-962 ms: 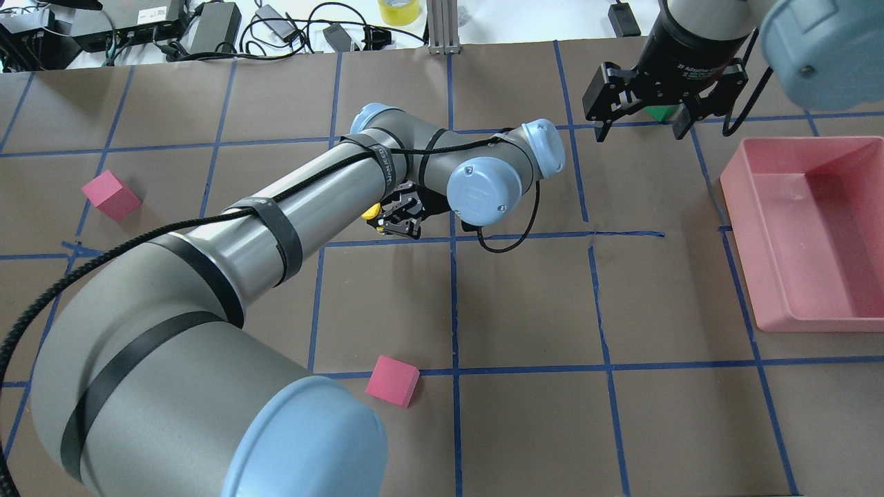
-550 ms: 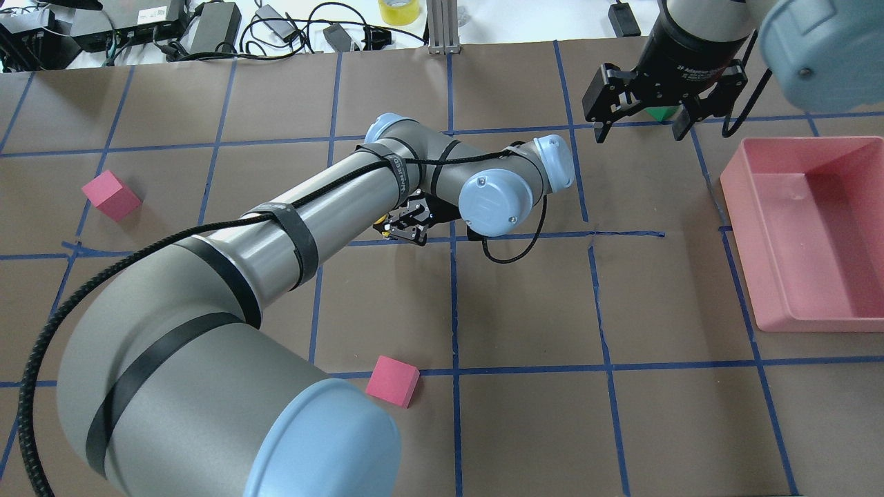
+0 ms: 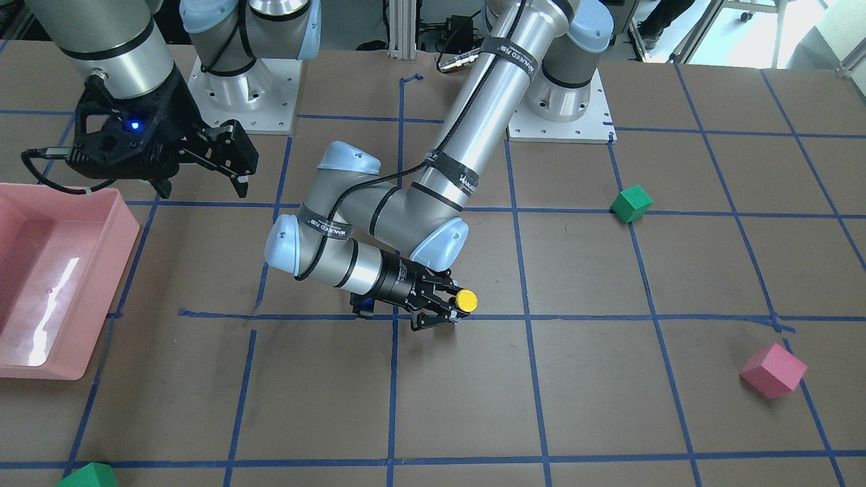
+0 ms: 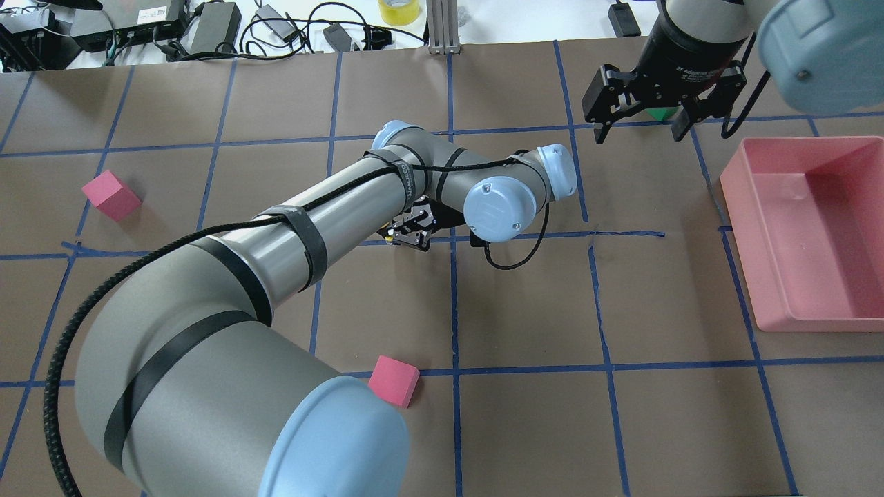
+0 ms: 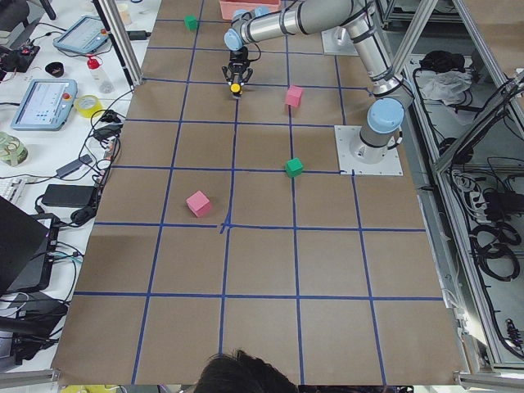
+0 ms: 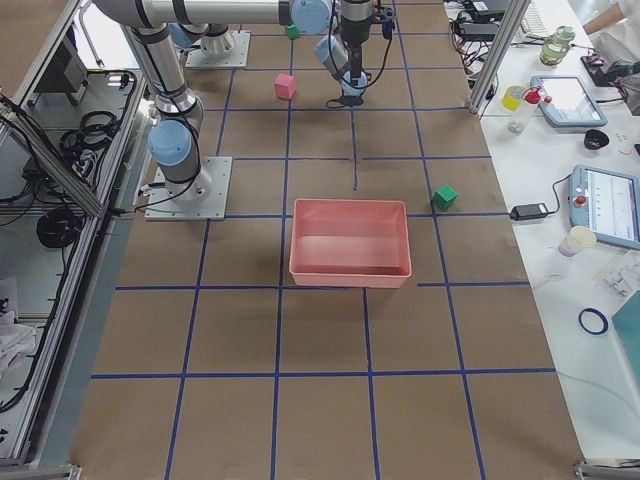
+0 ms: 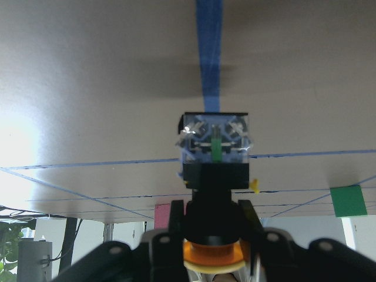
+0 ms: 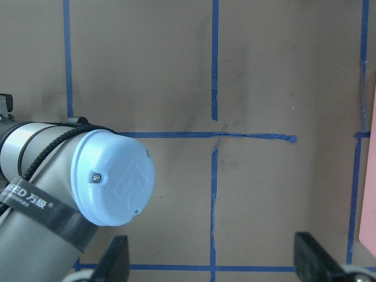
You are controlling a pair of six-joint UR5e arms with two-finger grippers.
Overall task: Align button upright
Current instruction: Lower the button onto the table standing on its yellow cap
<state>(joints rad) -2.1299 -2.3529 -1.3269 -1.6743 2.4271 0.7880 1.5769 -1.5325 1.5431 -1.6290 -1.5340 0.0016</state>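
My left gripper [image 3: 443,310] lies low over the table's middle and is shut on the button [image 3: 465,299]. In the left wrist view the black body sits between the fingers [image 7: 176,220]. The greyish-white base [image 7: 214,138] faces the table and the yellow cap [image 7: 212,257] faces away from it. I cannot tell whether the base touches the table. In the overhead view the left gripper [image 4: 411,231] shows under the forearm and the button is almost hidden. My right gripper [image 4: 639,130] is open and empty, raised at the far right.
A pink tray [image 4: 822,323] stands at the right edge. Pink cubes lie at the left [image 4: 110,195] and near front [image 4: 394,379]. A green cube [image 4: 664,114] sits behind the right gripper, and another [image 3: 631,203] lies beyond the left arm.
My left arm has shifted slightly to the right in the overhead view, carrying the gripper with it. The yellow cap, visible a second ago, is now almost hidden there under the forearm. The right arm has not moved.
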